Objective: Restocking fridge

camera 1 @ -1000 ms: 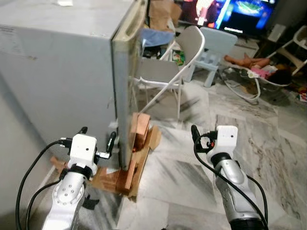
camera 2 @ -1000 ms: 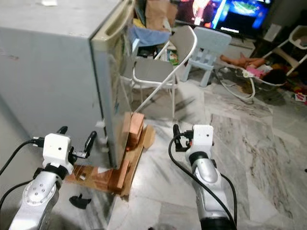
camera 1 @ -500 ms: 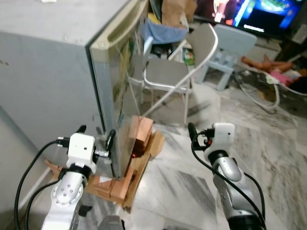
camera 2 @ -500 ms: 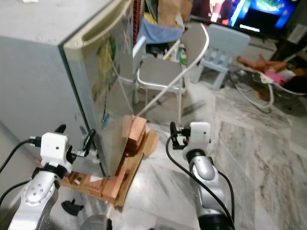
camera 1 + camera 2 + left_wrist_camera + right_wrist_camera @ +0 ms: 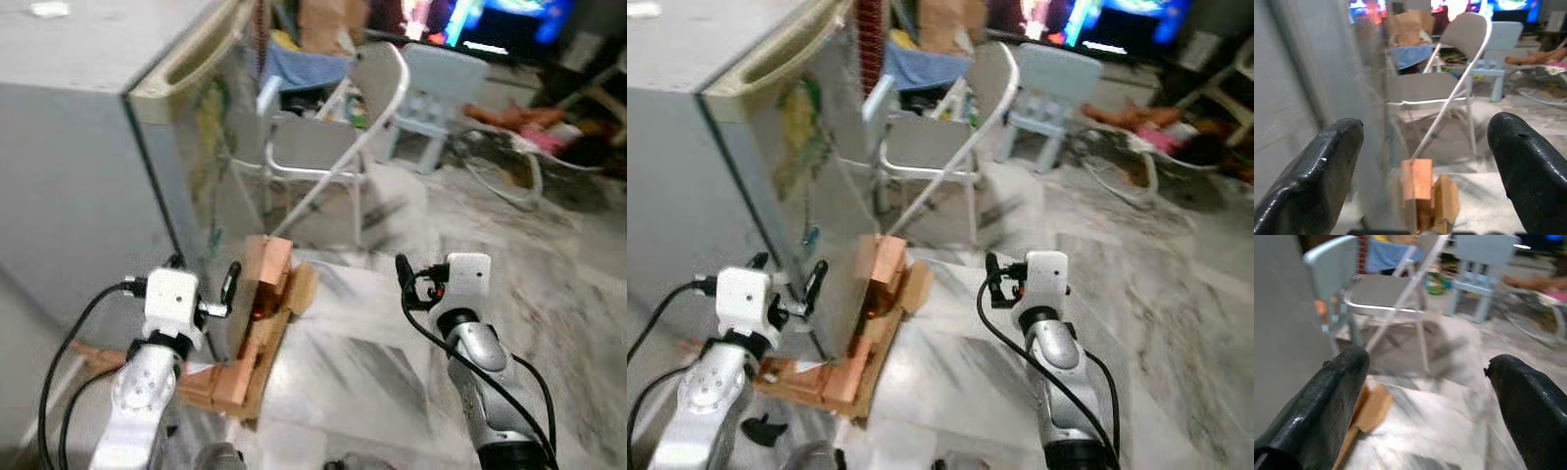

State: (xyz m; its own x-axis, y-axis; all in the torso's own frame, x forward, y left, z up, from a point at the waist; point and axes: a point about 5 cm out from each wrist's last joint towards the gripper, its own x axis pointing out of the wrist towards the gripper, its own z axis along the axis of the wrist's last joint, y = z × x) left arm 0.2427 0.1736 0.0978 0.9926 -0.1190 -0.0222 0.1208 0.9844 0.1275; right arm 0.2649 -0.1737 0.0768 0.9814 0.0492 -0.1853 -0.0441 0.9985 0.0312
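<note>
Fridge (image 5: 88, 147), a dull grey metal box with a cream door edge, stands at ten o'clock on rough wooden blocks (image 5: 257, 323), its door corner just beyond the left gripper (image 5: 204, 290). Veined marble floor (image 5: 392, 352) lies open at five o'clock, and a folding metal chair (image 5: 328, 147) stands near at twelve. Both arms reach forward low; the right gripper (image 5: 1430, 396) hangs over the floor, and both pairs of fingers are spread and hold nothing.

— What's on the marble floor (image 5: 392, 372)?
— The grey fridge (image 5: 88, 166), propped on wooden blocks (image 5: 257, 323)! Behind it, a folding chair (image 5: 328, 147), then a pale blue kids' chair (image 5: 436, 83).
</note>
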